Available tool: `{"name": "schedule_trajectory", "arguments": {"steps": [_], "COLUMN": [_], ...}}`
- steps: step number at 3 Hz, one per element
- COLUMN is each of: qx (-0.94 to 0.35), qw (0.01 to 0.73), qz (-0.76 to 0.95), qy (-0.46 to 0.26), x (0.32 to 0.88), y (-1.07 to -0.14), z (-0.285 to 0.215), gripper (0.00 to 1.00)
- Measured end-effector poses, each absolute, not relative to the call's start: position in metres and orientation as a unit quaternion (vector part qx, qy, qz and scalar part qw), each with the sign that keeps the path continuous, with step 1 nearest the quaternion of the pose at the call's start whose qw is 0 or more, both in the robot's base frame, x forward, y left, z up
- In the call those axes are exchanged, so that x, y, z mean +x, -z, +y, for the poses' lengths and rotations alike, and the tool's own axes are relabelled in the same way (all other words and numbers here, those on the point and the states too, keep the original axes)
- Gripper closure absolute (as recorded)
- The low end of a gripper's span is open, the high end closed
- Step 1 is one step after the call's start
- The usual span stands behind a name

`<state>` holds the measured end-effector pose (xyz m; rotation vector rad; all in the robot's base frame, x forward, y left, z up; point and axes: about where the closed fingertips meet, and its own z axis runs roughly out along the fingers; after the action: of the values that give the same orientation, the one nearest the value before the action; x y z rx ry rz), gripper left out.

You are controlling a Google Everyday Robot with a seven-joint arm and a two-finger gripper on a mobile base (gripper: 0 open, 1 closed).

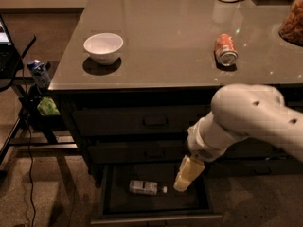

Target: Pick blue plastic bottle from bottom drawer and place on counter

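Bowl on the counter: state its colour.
White bowl, seen in the camera view; the gripper hangs above the bottom drawer.

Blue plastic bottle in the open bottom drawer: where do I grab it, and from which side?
Probably take the blue plastic bottle across its labelled middle, from above. It lies on its side on the bottom drawer floor, cap pointing right, so closing front-to-back spans its narrow width. The gripper hangs over the drawer, right of the cap.

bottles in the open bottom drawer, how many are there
1. The blue plastic bottle lies on its side in the bottom drawer, cap toward the gripper, which hangs just right of it. The gripper hides some floor behind it.
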<state>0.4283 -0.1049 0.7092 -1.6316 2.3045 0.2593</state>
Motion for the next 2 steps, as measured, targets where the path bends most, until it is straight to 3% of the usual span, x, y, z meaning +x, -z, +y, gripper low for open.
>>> {"name": "schedule_trajectory", "arguments": {"steps": [2], "qx": [-0.526], "qw": [0.16], "qz": [0.83], "qy": [-0.09], "x": [0.436], "y": [-0.621], "z": [-0.101], "gripper": [0.0]}}
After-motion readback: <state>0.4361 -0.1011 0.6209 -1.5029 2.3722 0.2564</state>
